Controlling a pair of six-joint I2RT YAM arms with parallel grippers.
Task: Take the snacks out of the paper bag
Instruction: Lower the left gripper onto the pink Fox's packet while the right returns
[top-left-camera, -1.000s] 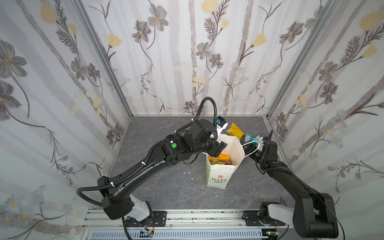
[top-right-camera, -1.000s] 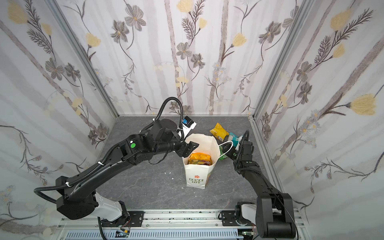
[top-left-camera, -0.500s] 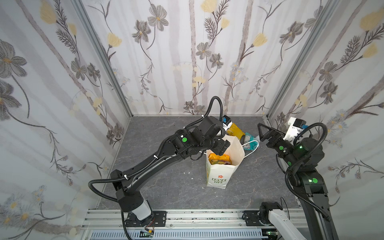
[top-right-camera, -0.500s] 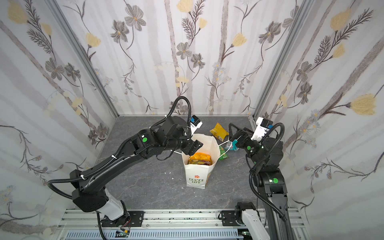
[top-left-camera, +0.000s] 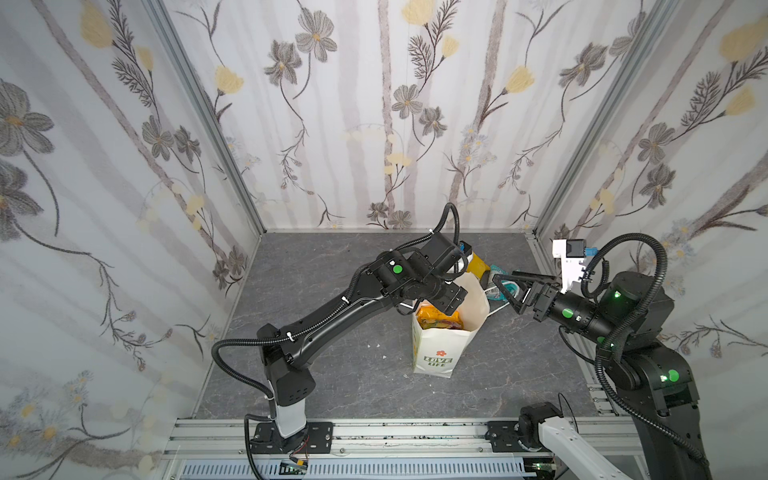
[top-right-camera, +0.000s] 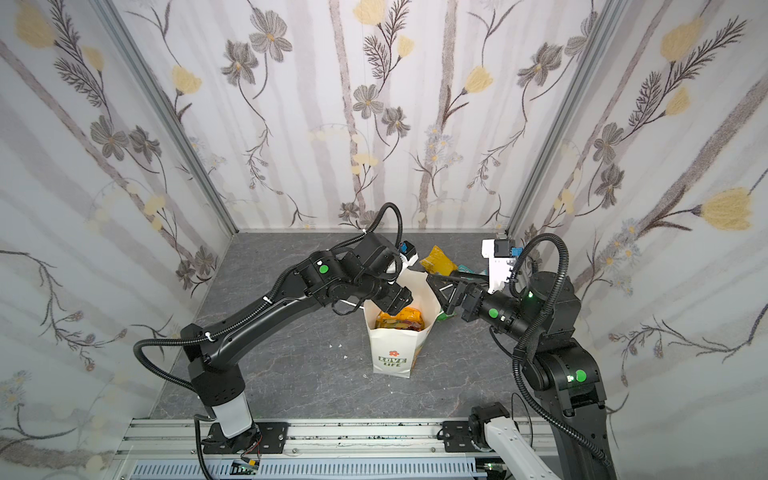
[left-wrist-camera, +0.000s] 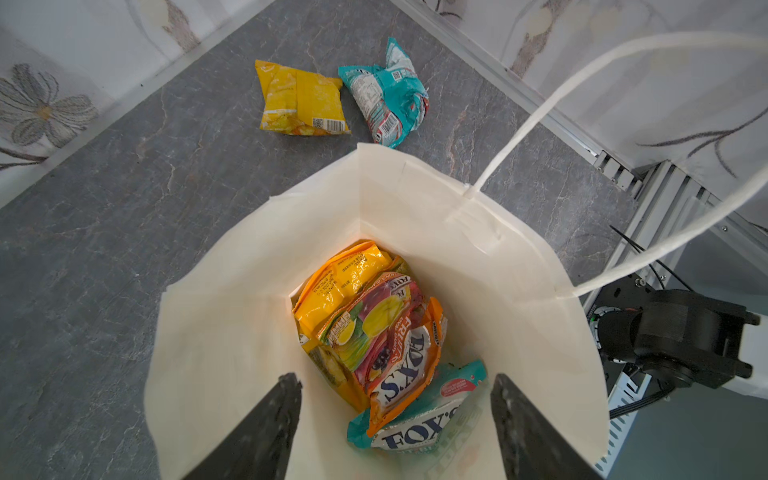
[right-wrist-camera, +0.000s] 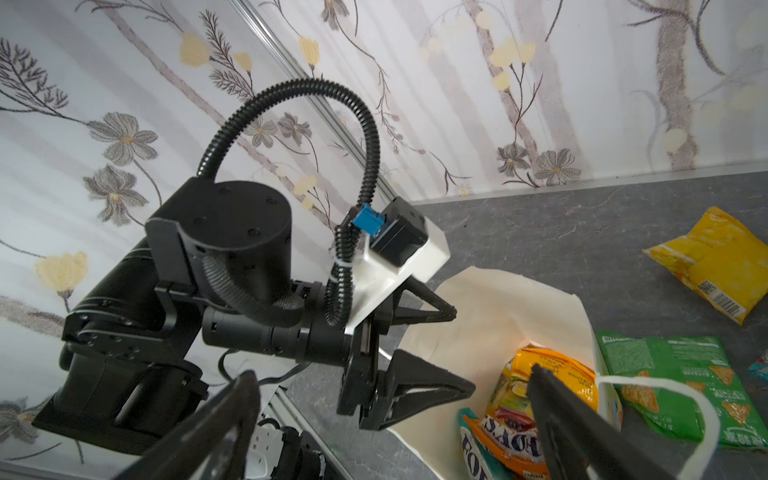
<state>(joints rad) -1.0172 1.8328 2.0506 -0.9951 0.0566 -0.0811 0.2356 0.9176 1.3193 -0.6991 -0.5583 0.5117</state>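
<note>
In both top views a white paper bag (top-left-camera: 440, 349) is standing upright right of centre on the grey surface (top-left-camera: 353, 382), holding an orange-yellow pouch (left-wrist-camera: 345, 278) and Fox's packets (left-wrist-camera: 399, 374). The left pincer (left-wrist-camera: 395, 378) is hovering over the bag's open mouth, spread and empty, while the right pincer (top-left-camera: 505, 293) is hanging just right of the bag, spread wide, gripping nothing. A yellow packet (left-wrist-camera: 299, 99), a teal packet (left-wrist-camera: 386, 95) and a green packet (right-wrist-camera: 673, 374) are lying on the surface just above and right of the bag.
</note>
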